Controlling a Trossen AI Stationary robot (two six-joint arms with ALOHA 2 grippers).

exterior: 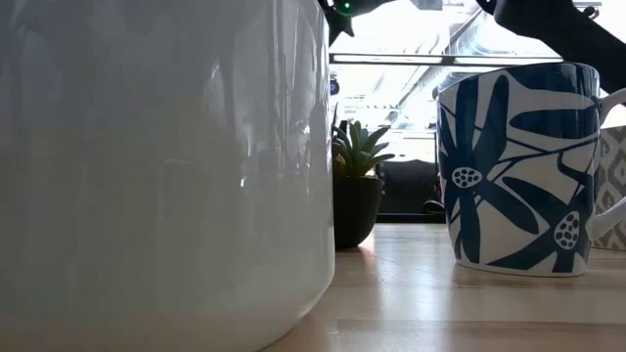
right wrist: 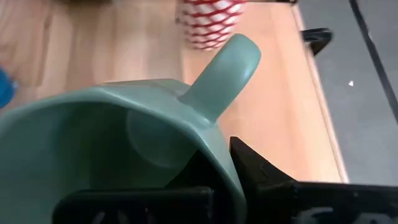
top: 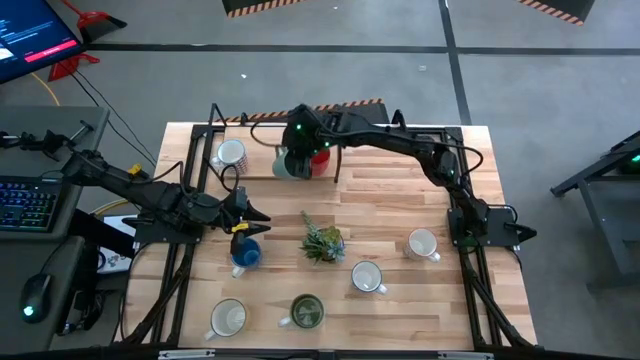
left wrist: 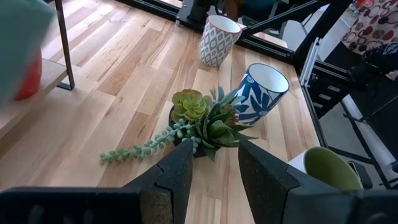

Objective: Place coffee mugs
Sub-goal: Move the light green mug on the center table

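Right tool (right wrist: pixel 221 165), upper centre of the frame, grips the teal ceramic mug (right wrist: pixel 124 143) by its rim; left tool (left wrist: pixel 214 171), at left, gapes narrowly, empty.

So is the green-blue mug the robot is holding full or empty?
Empty. The right wrist view looks into the teal ceramic mug, gripped at its rim by the right tool; only bare inner wall shows.

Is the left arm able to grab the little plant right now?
Probably yes. The left gripper has its jaws open and points at the plant, with only bare wood between them. The blue leaf mug stands behind it, not in the way.
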